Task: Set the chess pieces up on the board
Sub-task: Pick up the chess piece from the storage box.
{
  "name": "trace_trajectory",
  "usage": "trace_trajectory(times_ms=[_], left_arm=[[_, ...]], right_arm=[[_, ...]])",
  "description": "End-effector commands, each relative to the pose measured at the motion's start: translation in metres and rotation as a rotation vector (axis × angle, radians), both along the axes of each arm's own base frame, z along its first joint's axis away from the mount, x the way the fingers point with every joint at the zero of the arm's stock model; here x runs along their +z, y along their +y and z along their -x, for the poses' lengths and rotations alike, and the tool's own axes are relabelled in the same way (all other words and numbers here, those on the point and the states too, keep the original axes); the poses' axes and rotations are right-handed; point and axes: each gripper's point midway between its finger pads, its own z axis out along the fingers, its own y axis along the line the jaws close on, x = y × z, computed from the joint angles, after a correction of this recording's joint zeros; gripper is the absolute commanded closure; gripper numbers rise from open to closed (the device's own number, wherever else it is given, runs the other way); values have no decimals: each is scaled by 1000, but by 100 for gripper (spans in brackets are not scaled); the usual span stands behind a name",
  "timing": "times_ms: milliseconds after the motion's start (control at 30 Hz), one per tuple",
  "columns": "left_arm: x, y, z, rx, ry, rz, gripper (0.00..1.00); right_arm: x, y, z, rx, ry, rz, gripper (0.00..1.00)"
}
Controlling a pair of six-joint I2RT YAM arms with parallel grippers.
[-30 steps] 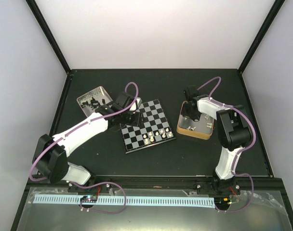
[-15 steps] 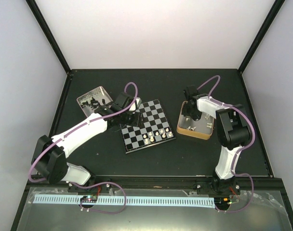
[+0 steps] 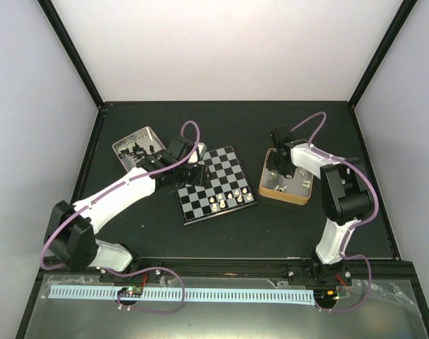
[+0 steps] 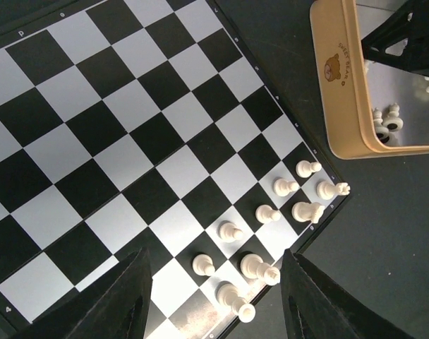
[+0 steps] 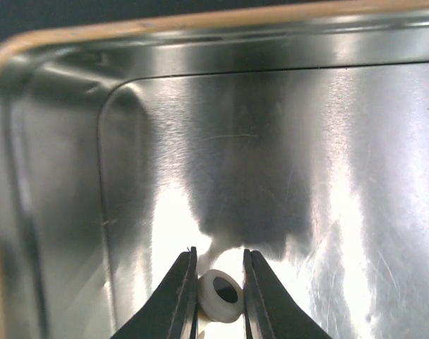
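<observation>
- The left jaws stand open with nothing between them, above the board point(image 4: 116, 141). Its black and silver squares fill the space ahead of them.
- Nine white pieces point(image 4: 267, 213) stand upright in two short rows along one edge of the board, by its corner. In the wrist view the nearest of them sit between the two left fingers point(image 4: 130, 296), lower down on the board.
- A tan box point(image 4: 334, 92) sits on the table point(image 3: 271, 233) ahead and to the right of the left jaws. It is past that corner of the board and not touching it.
- A few loose white pieces point(image 4: 386, 121) lie inside the box on its shiny metal floor.
- The right jaws reach down into the box and are closed on one white piece point(image 5: 220, 296). Its round base shows between the right fingers point(image 5: 180, 300), which both press its sides.
- I cannot tell whether that piece is lifted or resting on the box floor.
- The box's rounded corner lies ahead and to the left of the right jaws.
- A tray point(image 3: 152, 133) holding black pieces point(image 3: 135, 150) lies on the table just left of the left jaws.
</observation>
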Motion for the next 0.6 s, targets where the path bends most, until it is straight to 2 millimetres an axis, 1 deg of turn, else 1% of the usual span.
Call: trace_trajectory(times_ms=[0, 167, 267, 333, 400, 467, 567], left_arm=[[16, -6, 0, -4, -32, 74, 48], [23, -16, 3, -25, -41, 152, 47], [28, -20, 4, -32, -64, 188, 45], [32, -21, 5, -34, -91, 213, 43], [42, -21, 8, -38, -131, 251, 41], [48, -22, 11, -44, -164, 286, 38], [56, -20, 16, -45, -213, 317, 32]], right_arm=[[36, 10, -7, -39, -112, -99, 88], [65, 23, 0, -57, -173, -223, 88], [85, 41, 10, -46, -189, -365, 88], [102, 55, 18, -40, -205, -456, 88], [122, 75, 28, -10, -211, -572, 87], [136, 95, 37, 11, -207, -669, 88], [153, 131, 51, 62, -175, -800, 88]])
